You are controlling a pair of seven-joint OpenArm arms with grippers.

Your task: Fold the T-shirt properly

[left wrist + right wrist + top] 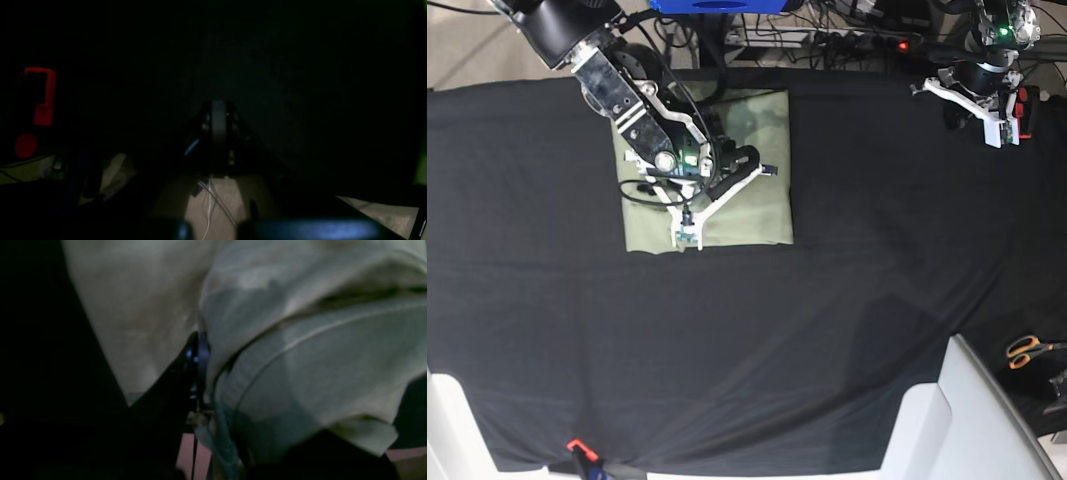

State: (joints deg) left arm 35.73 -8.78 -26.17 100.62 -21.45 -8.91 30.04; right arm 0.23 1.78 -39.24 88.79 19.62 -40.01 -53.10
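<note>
The T-shirt (727,215) lies as a pale green folded rectangle on the black cloth (847,300), at the back left. My right gripper (762,167) is low over its middle. In the right wrist view the dark fingers (196,355) are shut on a bunched fold of the T-shirt (317,366), with the ribbed collar band just beside them. My left gripper (967,85) hovers at the far right rear, away from the shirt. Its fingers (218,120) are pressed together on nothing in the dim left wrist view.
Orange-handled scissors (1027,350) lie off the cloth at the right edge. White panels (972,420) rise at the front right and a small red clamp (577,446) sits at the front edge. Cables and a power strip (847,40) run behind the table.
</note>
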